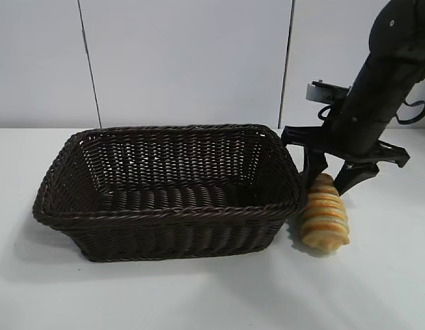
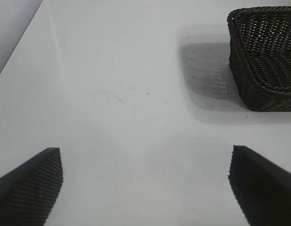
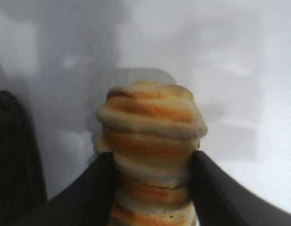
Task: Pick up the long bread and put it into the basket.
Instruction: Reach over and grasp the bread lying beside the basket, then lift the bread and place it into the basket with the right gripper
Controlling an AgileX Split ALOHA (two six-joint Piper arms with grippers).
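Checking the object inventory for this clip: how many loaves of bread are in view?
1. The long bread lies on the table beside the basket's right end, between the right end effector's fingers. None shows inside the basket.

A: Long bread point(image 1: 324, 218), position?
B: On the table point(image 1: 199, 295), between the right gripper point(image 1: 331, 180) jaws, far end held.
A: Basket point(image 1: 168, 189)?
B: On the table, just left of the bread; beyond the left gripper point(image 2: 145, 183) jaws.

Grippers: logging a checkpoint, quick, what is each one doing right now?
Left gripper: open, holding nothing, over bare table.
Right gripper: closed on the bread, beside the basket.
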